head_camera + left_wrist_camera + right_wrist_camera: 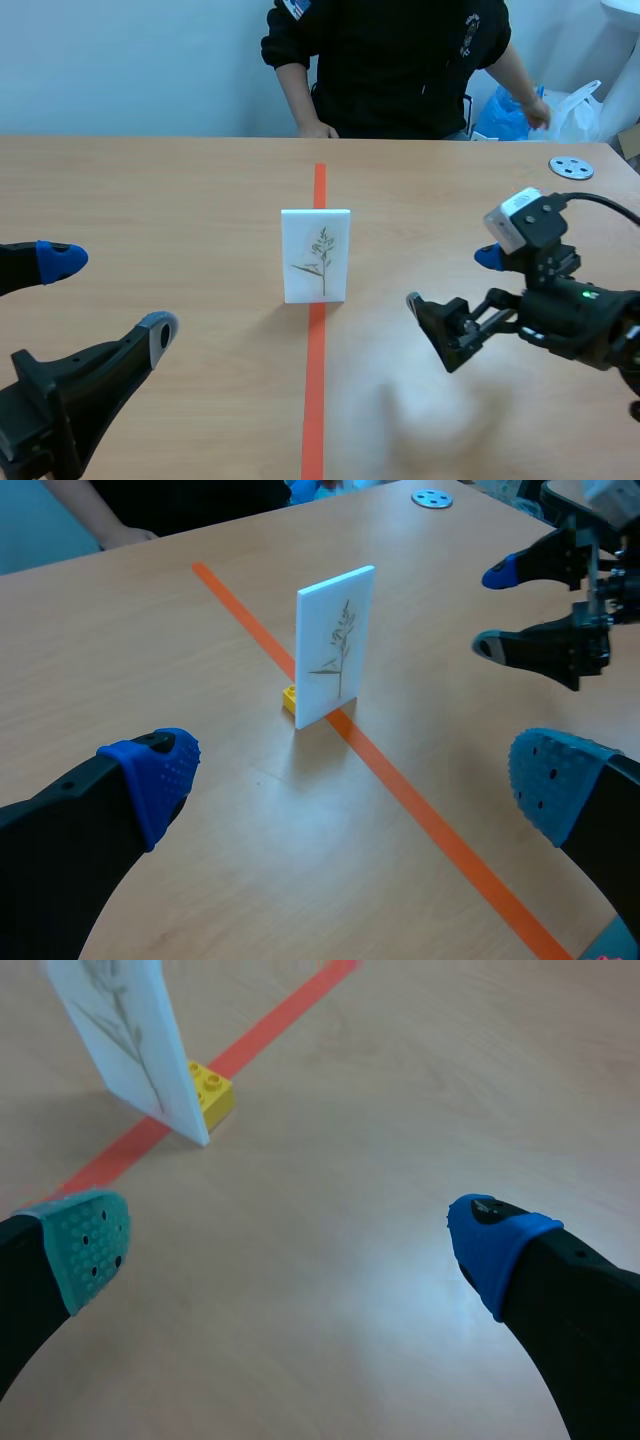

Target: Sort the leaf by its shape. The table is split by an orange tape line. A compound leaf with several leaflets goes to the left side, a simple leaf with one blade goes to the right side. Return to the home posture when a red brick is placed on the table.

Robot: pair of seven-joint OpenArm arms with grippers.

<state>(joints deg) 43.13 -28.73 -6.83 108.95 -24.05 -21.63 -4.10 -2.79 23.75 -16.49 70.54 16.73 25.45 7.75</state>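
Observation:
A white card (315, 255) stands upright on the orange tape line (314, 400), in the middle of the table. Printed on it is a thin green stem with several small side sprigs. A yellow brick (289, 697) behind the card (335, 645) props it up; the right wrist view also shows this brick (212, 1095) at the foot of the card (125, 1030). My left gripper (105, 297) is open, low at the near left, well short of the card. My right gripper (452, 280) is open too, to the right of the card, with nothing between its fingers.
A person in a black top sits across the table, one hand (318, 128) resting on its far edge. A grey disc (570, 167) lies at the far right. White and blue plastic bags (575, 110) are behind the table's right corner.

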